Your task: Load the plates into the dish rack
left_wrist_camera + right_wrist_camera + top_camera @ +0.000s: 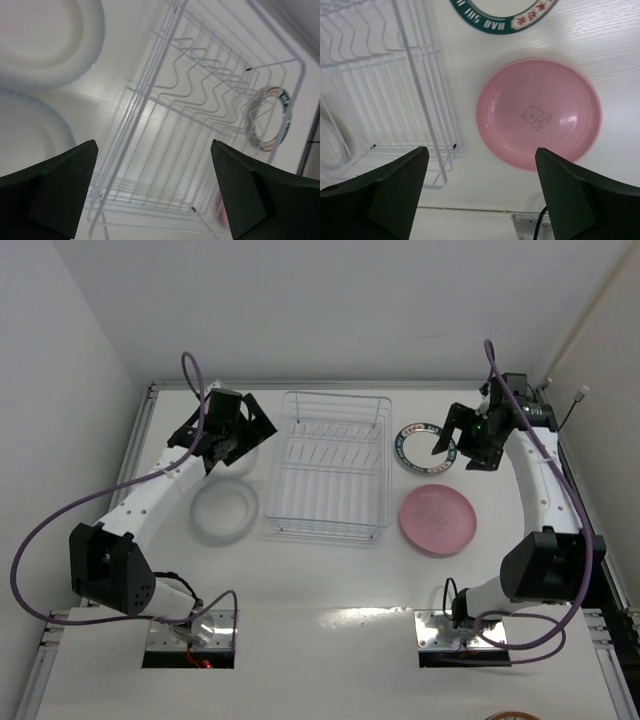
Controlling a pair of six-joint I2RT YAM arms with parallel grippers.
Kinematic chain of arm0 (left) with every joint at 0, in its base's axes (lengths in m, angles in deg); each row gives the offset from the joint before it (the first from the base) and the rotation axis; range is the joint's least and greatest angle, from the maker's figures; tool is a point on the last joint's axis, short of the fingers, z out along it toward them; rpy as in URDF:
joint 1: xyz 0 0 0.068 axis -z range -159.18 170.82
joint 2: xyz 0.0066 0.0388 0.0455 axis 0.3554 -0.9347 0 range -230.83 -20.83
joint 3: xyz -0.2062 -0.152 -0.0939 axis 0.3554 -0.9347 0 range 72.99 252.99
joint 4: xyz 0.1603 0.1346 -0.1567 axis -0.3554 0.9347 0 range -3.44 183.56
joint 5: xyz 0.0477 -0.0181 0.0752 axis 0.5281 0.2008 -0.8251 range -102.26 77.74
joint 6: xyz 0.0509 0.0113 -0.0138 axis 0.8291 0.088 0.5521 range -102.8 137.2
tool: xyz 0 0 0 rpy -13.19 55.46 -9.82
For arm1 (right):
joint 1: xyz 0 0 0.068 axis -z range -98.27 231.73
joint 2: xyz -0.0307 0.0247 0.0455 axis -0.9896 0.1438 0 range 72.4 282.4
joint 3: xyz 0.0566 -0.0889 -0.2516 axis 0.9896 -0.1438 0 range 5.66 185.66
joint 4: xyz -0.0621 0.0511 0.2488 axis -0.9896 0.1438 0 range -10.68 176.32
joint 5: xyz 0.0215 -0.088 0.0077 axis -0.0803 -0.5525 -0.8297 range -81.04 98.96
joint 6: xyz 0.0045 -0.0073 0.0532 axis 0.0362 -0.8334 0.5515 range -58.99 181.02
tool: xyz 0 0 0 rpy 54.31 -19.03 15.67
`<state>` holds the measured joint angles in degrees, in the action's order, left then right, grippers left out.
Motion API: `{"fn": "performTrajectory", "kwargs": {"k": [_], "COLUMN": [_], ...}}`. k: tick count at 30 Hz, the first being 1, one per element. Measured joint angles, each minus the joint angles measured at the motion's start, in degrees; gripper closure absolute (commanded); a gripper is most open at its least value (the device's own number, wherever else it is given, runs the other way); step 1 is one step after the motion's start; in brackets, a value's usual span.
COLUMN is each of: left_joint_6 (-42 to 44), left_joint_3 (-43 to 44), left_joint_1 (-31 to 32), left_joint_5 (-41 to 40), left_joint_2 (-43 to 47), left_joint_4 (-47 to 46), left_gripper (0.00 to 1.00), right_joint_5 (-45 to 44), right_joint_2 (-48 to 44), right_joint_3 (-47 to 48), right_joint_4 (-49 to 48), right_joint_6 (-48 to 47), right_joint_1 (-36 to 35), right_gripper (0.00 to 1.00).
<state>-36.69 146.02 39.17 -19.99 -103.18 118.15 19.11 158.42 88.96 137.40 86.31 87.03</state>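
The white wire dish rack (325, 465) stands empty in the middle of the table. A pink plate (438, 519) lies flat to its right. A white plate with a dark patterned rim (418, 447) lies behind the pink one. Two clear glass plates lie left of the rack, one nearer (224, 510) and one farther (243, 460), partly under my left gripper (238, 438). That gripper is open and empty above them. My right gripper (456, 440) is open and empty over the patterned plate's right side. In the right wrist view the pink plate (538, 112) lies beyond the open jaws.
In the left wrist view the rack (200, 110) fills the middle, with both glass plates (45, 40) at left and the patterned plate (270, 120) seen through the wires. Walls close the table at left, back and right. Purple cables loop off both arms.
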Motion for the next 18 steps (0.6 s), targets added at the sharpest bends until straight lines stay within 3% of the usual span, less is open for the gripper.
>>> {"fn": "performTrajectory", "kwargs": {"k": [4,8,11,15,18], "left_joint_6": [2.58,4.61,5.62,7.96,8.87], "left_joint_3": [0.0,-0.37,-3.61,-12.52,-17.31], "left_joint_1": [0.15,1.53,3.37,4.02,2.54], "left_joint_5": [-0.28,-3.43,-6.12,-6.8,-6.1], "left_joint_2": [0.9,4.61,12.61,25.18,28.57], "left_joint_4": [-3.67,-4.13,-5.09,-11.08,-13.05], "left_gripper": [0.0,0.0,0.0,0.0,0.0], "right_joint_5": [-3.93,-3.52,0.26,4.7,5.29], "right_joint_2": [-0.39,1.79,4.35,14.36,24.72], "right_joint_3": [0.66,2.23,2.23,8.76,17.49], "right_joint_4": [1.01,0.26,-3.26,-5.25,-5.53], "right_joint_6": [0.5,3.32,6.62,9.68,9.62], "right_joint_1": [2.75,6.88,10.86,14.1,14.08], "right_gripper": [0.03,0.03,0.03,0.02,0.02]}}
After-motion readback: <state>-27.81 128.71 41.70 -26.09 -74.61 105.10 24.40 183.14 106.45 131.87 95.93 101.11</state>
